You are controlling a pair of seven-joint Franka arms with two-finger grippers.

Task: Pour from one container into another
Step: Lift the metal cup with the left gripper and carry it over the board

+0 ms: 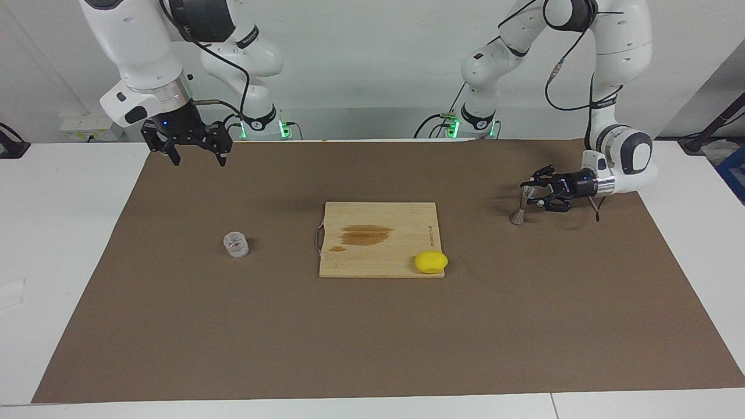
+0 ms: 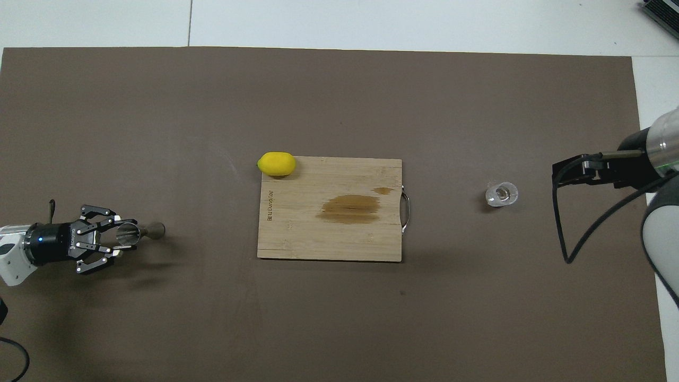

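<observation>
Glass cup (image 1: 236, 244): small, short, clear, cylindrical, thick at the base; upright on the brown mat (image 1: 372, 349) toward the right arm's end of the table, well apart from the cutting board (image 1: 401, 262). Seen from above as a pale ring with a darker centre (image 2: 501, 193). Contents not readable through the clear wall.

Jigger (image 1: 522, 203): small, grey metal, hourglass-shaped, two cones joined at a narrow waist. Upright on the mat toward the left arm's end of the table, lower cone resting on the mat, open upper mouth facing up (image 2: 128, 234).

Left gripper (image 1: 534, 194): held level, low over the mat, fingers closed around the jigger's upper cone. Contact on both sides apparent in the overhead view (image 2: 121, 240), though the fingertips partly hidden by the cone's rim.

Right gripper (image 1: 197, 157): raised over the mat, at the right arm's end, pointing down, fingers spread wide, nothing between them. Well apart from the glass cup. Only the gripper's body, wrist and cable visible in the overhead view.

Cutting board: pale wood, rectangular, at mid-table, metal handle (image 1: 317, 237) on the side facing the glass cup, a dark brown stain (image 1: 365, 234) on its surface.

Lemon (image 1: 430, 262): yellow, on the board's corner farthest from the robots, on the jigger's side, overhanging the edge slightly.
</observation>
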